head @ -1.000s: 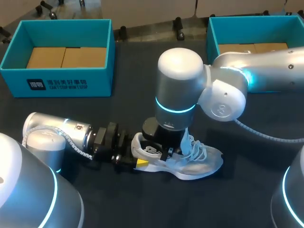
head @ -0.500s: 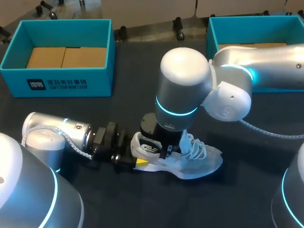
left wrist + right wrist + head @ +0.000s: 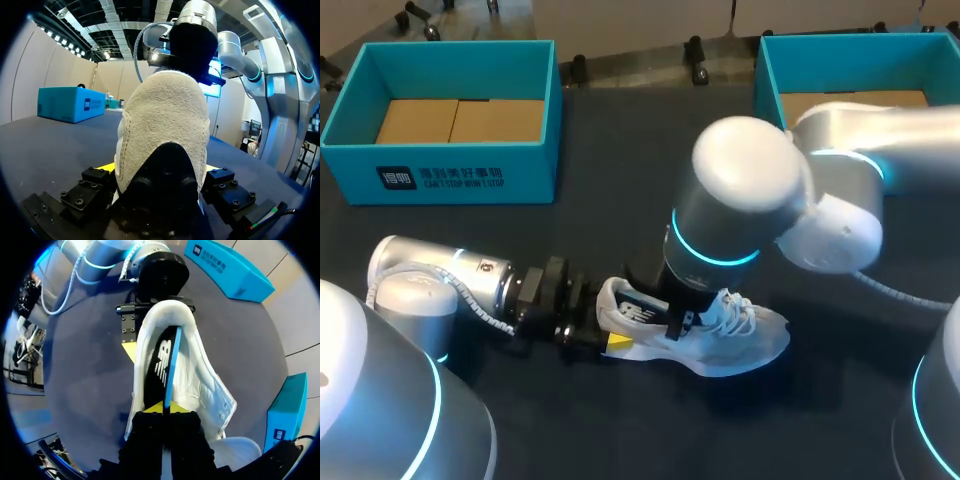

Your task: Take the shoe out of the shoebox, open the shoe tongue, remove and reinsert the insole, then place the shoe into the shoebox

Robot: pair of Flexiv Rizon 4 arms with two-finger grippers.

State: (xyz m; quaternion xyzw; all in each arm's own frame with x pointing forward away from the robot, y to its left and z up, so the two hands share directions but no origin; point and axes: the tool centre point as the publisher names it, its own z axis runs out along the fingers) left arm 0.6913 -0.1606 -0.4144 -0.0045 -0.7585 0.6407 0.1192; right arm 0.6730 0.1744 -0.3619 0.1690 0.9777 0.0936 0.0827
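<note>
- Shoe (image 3: 720, 335) stands on its sole on the table (image 3: 620, 230), outside both boxes. The left shoebox (image 3: 440, 175) and the right shoebox (image 3: 767, 80) are well beyond it, one off to each side.
- The insole (image 3: 167, 360) stands on edge inside the shoe's opening, its heel end low in the shoe's heel cup. I judge this to be the insole step, though I cannot tell whether it is coming out or going back in.
- Risk: I hold the insole only by a thin edge. If it catches on the lining or the laces near the shoe's throat, it could slip from my fingers or buckle.
- Risk: a pull away from the shoe that is too firm could lift or twist the whole shoe. The only thing resisting that is my other arm's hold on the heel.
- Risk: if the insole goes in folded or skewed, it will not lie flat on the shoe's floor.
- My right gripper (image 3: 164, 407) sits over the shoe's opening, its yellow tips nearly together, pinching the insole's edge from both sides.
- My left gripper (image 3: 160, 170) is at the back of the shoe, low on the table. Its fingers are spread to the heel's width and press on both sides of the heel.
</note>
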